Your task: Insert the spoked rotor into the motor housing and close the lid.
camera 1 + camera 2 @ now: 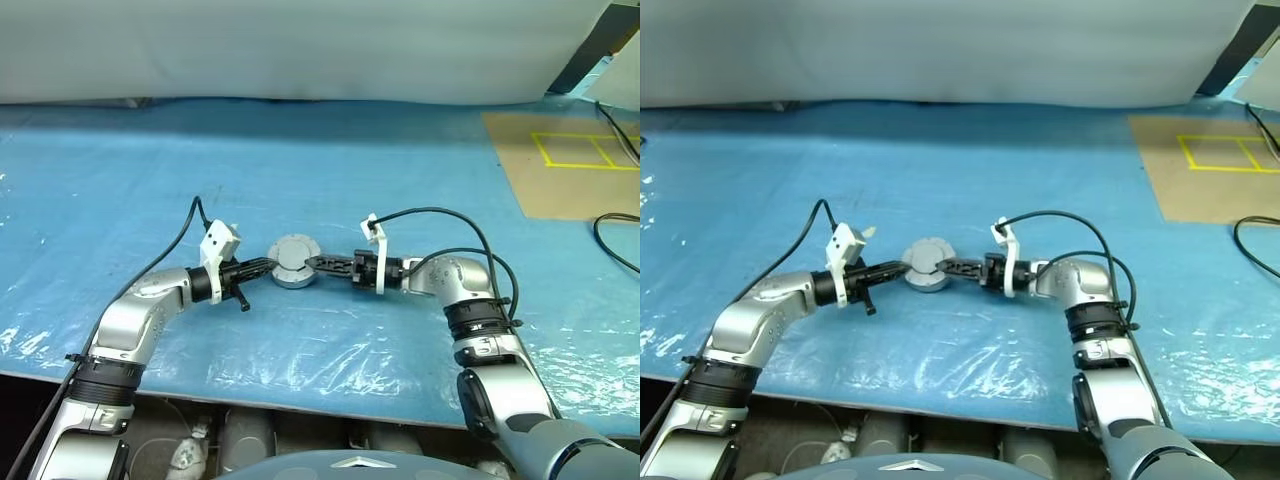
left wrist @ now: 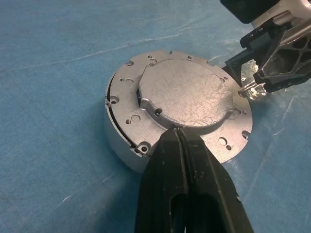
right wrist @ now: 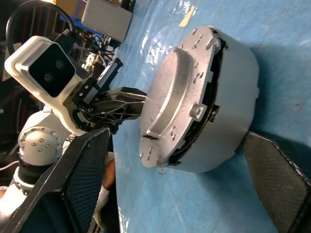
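The motor housing (image 1: 293,272) sits on the blue-covered counter (image 1: 320,180) between the two arms, with the lid (image 2: 187,94) lying plain grey face up on top of it — not quite flush on one side. The left gripper (image 1: 268,265) has its fingers pressed together, tips resting on the lid's edge. The right gripper (image 1: 312,263) reaches in from the opposite side, fingers spread wide to either side of the housing and gripping nothing.

Our silver left arm bent inward, its black two-fingered left gripper (image 1: 262,266) pressed closed and pointing right, our silver right arm folded at the elbow, its black two-fingered right gripper (image 1: 318,264) spread wide, pointing left, tips nearly meeting.
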